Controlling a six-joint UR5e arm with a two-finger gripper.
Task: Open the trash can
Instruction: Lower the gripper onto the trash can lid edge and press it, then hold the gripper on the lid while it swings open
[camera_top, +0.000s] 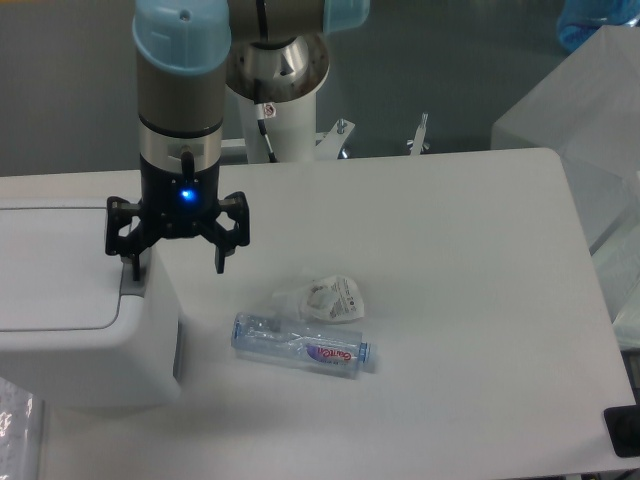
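Looks like we're at the lining-up stage: the gripper (177, 262) hangs with its jaws spread wide over the right edge of the trash can (85, 330), which sits at the left side of the table (470, 300), lid still flat and shut. One fingertip is right at the grey push tab (134, 283), though I can't tell if it's actually touching, and the other hangs off the bin's right side over bare table. I'd guess the next move is a straight press down on that tab, and the clear bottle (302, 343) and crumpled wrapper (325, 296) to the right sit well apart from it.
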